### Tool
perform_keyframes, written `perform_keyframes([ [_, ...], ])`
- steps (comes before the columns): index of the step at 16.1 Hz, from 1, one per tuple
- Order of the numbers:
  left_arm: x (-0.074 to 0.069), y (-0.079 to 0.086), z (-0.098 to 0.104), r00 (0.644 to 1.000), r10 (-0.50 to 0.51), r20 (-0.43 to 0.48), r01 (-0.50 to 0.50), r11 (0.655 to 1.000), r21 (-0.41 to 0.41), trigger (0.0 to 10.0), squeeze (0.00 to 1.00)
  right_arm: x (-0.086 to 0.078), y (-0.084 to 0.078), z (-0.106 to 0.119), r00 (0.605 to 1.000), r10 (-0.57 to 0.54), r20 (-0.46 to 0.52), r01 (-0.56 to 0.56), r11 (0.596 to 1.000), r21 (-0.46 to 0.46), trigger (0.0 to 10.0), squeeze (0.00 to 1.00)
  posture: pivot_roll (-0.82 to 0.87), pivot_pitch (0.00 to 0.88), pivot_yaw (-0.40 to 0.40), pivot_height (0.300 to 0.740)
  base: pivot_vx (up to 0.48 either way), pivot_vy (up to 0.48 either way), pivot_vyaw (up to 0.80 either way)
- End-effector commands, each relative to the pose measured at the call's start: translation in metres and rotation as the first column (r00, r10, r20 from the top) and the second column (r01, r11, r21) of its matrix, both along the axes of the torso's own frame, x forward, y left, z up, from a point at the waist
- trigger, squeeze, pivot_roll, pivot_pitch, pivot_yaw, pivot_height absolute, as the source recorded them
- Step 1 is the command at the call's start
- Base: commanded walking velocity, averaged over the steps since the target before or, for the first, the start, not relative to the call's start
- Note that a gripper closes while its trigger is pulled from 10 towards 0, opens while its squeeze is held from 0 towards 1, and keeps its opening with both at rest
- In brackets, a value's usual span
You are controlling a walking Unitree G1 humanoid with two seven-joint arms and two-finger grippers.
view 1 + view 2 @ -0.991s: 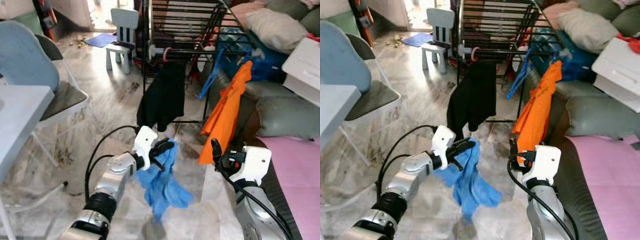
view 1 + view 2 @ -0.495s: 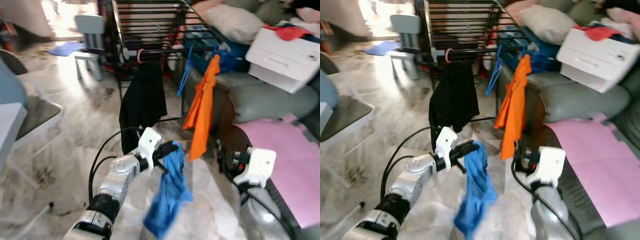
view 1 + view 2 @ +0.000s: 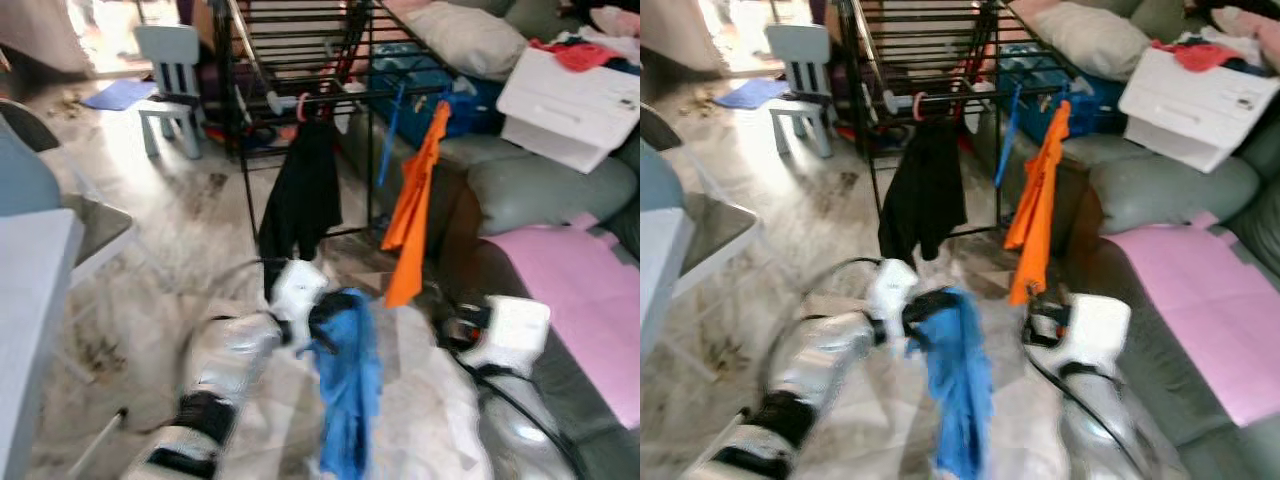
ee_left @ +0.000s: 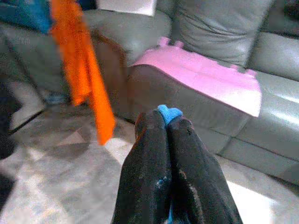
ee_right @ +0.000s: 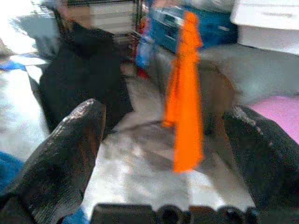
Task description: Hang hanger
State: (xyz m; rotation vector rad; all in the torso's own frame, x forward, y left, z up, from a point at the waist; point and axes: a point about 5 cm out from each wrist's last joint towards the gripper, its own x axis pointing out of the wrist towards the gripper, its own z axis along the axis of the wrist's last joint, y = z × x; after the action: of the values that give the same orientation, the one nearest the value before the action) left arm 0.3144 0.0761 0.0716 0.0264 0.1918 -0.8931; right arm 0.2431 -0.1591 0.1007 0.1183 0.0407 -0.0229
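While left gripper [image 4: 167, 122] stays clamped on blue cloth [image 3: 350, 380], cloth dangles below fingers, hanger itself not discernible. Drying rack [image 3: 300, 60] ahead, beyond black garment [image 3: 300, 195]. Right gripper [image 5: 168, 135] spread, idle. Advice: walk closer, lift high, hook onto rail beside orange garment [image 3: 415, 210].

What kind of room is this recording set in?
Most likely a home living room doubling as a laundry spot: a grey sofa with a cushion, a black drying rack with an orange garment hanging off it, and a small child's chair on the marble floor.
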Motion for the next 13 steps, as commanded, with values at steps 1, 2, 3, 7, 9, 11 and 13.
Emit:
perform_keyframes([
  [1, 0.0, -0.011, 0.009, 0.999, -0.034, 0.041, 0.036, 0.999, -0.028, 10.0, 0.0, -0.001, -0.009, 0.001, 1.0, -0.025, -0.001, 0.025, 0.999, -0.019, 10.0, 0.0, 0.04, 0.0, -0.049, 0.74, 0.0, 0.0, 0.0],
  [2, 0.001, -0.01, 0.011, 0.998, -0.03, 0.055, 0.032, 0.999, -0.026, 10.0, 0.0, -0.001, -0.009, 0.001, 1.0, -0.025, -0.001, 0.025, 0.999, -0.02, 10.0, 0.0, 0.04, 0.0, -0.05, 0.74, 0.0, 0.0, 0.0],
  [3, 0.003, -0.01, 0.013, 0.997, -0.031, 0.076, 0.032, 0.999, -0.014, 10.0, 0.0, 0.0, -0.009, 0.001, 1.0, -0.025, -0.001, 0.025, 0.999, -0.021, 10.0, 0.0, 0.05, 0.0, -0.051, 0.74, 0.0, 0.0, 0.0],
  [7, 0.01, -0.007, 0.023, 0.981, -0.071, 0.183, 0.056, 0.995, 0.087, 10.0, 0.0, 0.002, -0.008, 0.0, 1.0, -0.023, -0.001, 0.023, 1.0, -0.021, 10.0, 0.0, 0.05, 0.0, -0.049, 0.74, 0.0, 0.0, 0.0],
  [9, 0.013, -0.006, 0.025, 0.982, -0.057, 0.182, 0.045, 0.996, 0.072, 10.0, 0.0, 0.001, -0.007, 0.0, 1.0, -0.02, 0.003, 0.021, 0.999, -0.024, 10.0, 0.0, 0.05, 0.0, -0.045, 0.74, 0.0, 0.0, 0.0],
  [11, 0.011, -0.007, 0.024, 0.982, -0.057, 0.179, 0.049, 0.998, 0.047, 10.0, 0.0, 0.001, -0.006, 0.001, 1.0, -0.013, 0.01, 0.014, 0.999, -0.035, 10.0, 0.0, 0.05, 0.0, -0.045, 0.74, 0.0, 0.0, 0.0],
  [13, 0.007, -0.01, 0.02, 0.985, -0.055, 0.164, 0.053, 0.998, 0.013, 10.0, 0.0, 0.001, -0.005, 0.001, 1.0, -0.006, 0.014, 0.007, 0.999, -0.044, 10.0, 0.0, 0.04, 0.0, -0.046, 0.74, 0.321, 0.0, 0.77],
])
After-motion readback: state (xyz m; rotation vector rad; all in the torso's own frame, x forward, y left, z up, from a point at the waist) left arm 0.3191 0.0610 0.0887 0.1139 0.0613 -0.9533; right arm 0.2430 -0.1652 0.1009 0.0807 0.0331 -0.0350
